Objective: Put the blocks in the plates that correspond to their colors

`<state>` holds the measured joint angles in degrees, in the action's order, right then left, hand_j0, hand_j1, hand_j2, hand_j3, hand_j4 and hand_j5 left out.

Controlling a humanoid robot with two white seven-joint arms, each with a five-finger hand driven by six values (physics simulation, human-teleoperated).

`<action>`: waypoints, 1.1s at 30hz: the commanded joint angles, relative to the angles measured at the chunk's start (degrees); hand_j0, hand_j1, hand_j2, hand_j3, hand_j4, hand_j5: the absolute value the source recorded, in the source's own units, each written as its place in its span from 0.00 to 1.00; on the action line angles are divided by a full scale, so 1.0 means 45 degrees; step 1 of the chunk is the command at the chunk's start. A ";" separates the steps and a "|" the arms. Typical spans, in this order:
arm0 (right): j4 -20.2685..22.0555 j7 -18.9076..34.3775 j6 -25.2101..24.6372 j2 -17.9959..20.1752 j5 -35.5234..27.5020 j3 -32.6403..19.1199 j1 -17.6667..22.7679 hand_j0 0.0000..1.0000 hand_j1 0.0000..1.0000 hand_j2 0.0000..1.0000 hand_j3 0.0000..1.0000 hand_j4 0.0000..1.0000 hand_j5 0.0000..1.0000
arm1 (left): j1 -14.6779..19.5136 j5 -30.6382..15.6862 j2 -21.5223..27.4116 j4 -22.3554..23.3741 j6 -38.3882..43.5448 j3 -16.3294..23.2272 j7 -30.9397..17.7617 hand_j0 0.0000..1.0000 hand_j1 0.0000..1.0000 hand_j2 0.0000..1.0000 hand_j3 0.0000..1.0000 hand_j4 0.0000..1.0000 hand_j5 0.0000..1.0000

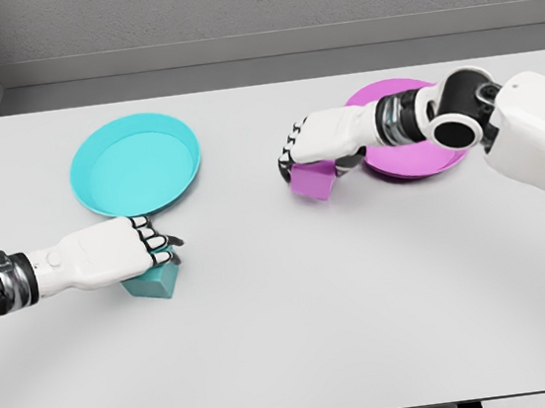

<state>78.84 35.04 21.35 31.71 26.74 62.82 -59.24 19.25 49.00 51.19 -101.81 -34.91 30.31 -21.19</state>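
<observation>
Both blocks sit on the table (289, 341), neither yet in a plate. The teal block (153, 281) lies just in front of the teal plate (134, 165), largely covered by the left hand (119, 251), whose fingers curl down over its top; whether they actually grip it cannot be confirmed. The magenta block (311, 180) rests just beside the magenta plate (407, 148), on its left. The right hand (317, 142) arches over it, fingers bent around the top and sides, seemingly closing on it.

Assessment: both blocks appear small, rigid and light, with flat smooth faces. Best hold is by opposing side faces, thumb against fingers, squarely centred. Off-centre contact risks the cube twisting or slipping free. Plates are shallow, so little lift looks necessary.
</observation>
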 commanded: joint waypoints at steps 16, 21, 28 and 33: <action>-0.0429 -0.0010 -0.0116 0.0766 0.0034 -0.2163 0.0020 0.54 0.54 0.54 0.54 0.54 0.54 | 0.0605 -0.1769 0.0108 0.0105 -0.0020 -0.0270 0.0061 0.44 0.44 0.44 0.44 0.44 0.44; -0.1328 -0.0010 -0.0116 0.1059 0.0054 -0.2573 0.0039 0.54 0.54 0.54 0.54 0.54 0.54 | 0.0918 -0.2179 0.0108 0.0710 -0.0020 -0.0798 0.0061 0.44 0.44 0.44 0.44 0.44 0.44; -0.2266 -0.0010 -0.0116 0.1079 0.0093 -0.2808 0.0059 0.54 0.54 0.54 0.54 0.54 0.54 | 0.1679 -0.2179 -0.0438 0.2448 -0.0020 -0.0935 0.0041 0.45 0.45 0.45 0.45 0.45 0.45; -0.2286 -0.0010 -0.0135 0.1059 0.0229 -0.2808 0.0098 0.55 0.55 0.55 0.55 0.55 0.55 | 0.2500 -0.2081 -0.1161 0.3913 -0.0020 -0.0739 0.0061 0.45 0.45 0.45 0.45 0.45 0.45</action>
<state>68.81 35.05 20.87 36.45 27.79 50.30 -58.80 30.59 39.81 47.22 -87.01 -35.11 26.71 -20.98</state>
